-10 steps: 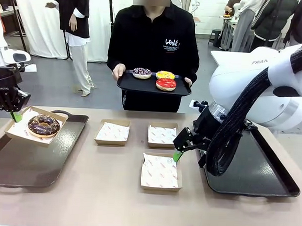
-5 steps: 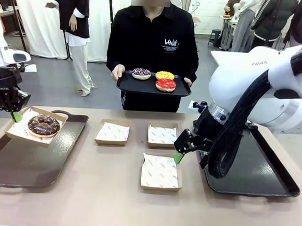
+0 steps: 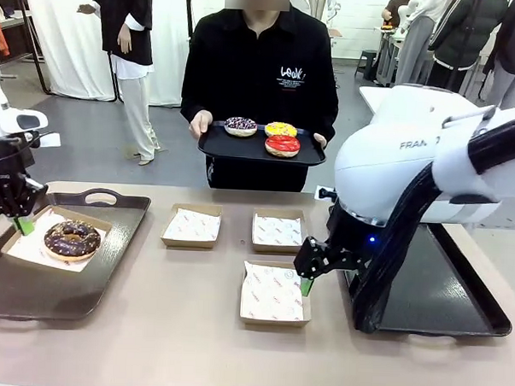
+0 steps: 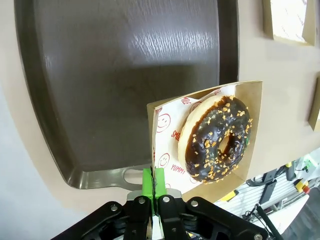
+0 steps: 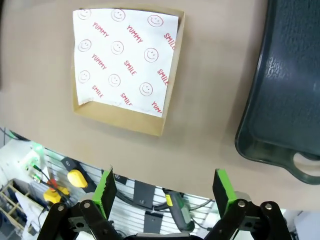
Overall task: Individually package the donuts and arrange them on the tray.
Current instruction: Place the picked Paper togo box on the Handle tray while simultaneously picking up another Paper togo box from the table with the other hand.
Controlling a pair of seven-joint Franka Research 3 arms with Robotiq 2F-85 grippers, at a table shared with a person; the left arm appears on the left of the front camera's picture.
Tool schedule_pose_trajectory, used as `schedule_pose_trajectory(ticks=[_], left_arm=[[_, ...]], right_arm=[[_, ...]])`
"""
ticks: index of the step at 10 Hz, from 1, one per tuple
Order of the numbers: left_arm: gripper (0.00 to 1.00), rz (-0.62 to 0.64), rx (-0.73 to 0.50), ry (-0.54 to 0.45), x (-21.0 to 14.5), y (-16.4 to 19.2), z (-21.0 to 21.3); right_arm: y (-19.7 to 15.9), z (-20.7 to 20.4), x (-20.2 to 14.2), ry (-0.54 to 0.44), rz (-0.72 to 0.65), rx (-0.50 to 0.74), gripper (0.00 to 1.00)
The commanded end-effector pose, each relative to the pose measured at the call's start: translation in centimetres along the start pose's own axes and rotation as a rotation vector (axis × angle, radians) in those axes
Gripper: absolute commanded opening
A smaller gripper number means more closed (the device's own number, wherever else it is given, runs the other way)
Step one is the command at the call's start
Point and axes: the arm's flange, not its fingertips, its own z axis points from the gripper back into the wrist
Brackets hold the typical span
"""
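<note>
A chocolate-glazed donut (image 3: 72, 239) with nut crumbs lies in a paper-lined cardboard box (image 3: 29, 243) held above the left tray (image 3: 109, 263). My left gripper (image 3: 23, 225) is shut on that box's rim; in the left wrist view the pads (image 4: 152, 181) pinch the box (image 4: 167, 117) beside the donut (image 4: 217, 137). My right gripper (image 3: 305, 283) hangs open over the table at the right edge of the near empty box (image 3: 273, 294), with its jaws wide (image 5: 164, 192) and nothing between them. A person holds a black tray (image 3: 221, 146) bearing a dark sprinkled donut (image 3: 241, 125), a yellow one (image 3: 282, 128) and a red one (image 3: 283, 144).
Two more empty lined boxes (image 3: 192, 226) (image 3: 277, 231) sit mid-table. A second dark tray (image 3: 432, 295) lies at the right, partly under my right arm; its rim (image 5: 280, 145) is close to the gripper. Bare table runs along the front edge.
My left gripper has brought the boxed chocolate donut a little down and leftward, still above the left tray. The right arm has shifted a little left and lower beside the near box.
</note>
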Motion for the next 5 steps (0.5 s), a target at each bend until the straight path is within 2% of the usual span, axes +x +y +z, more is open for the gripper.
schedule_pose_trajectory(ticks=[1, 5], left_arm=[[0.01, -0.033, -0.018, -0.051, -2.0, 0.7, -1.0], [0.01, -0.038, -0.018, -0.052, -1.8, 0.8, -3.5]], right_arm=[[2.3, -1.5, 2.2, -0.015, -0.081, -0.051, 1.0], [3.6, -4.3, 4.7, -0.058, -0.202, -0.112, 1.0]])
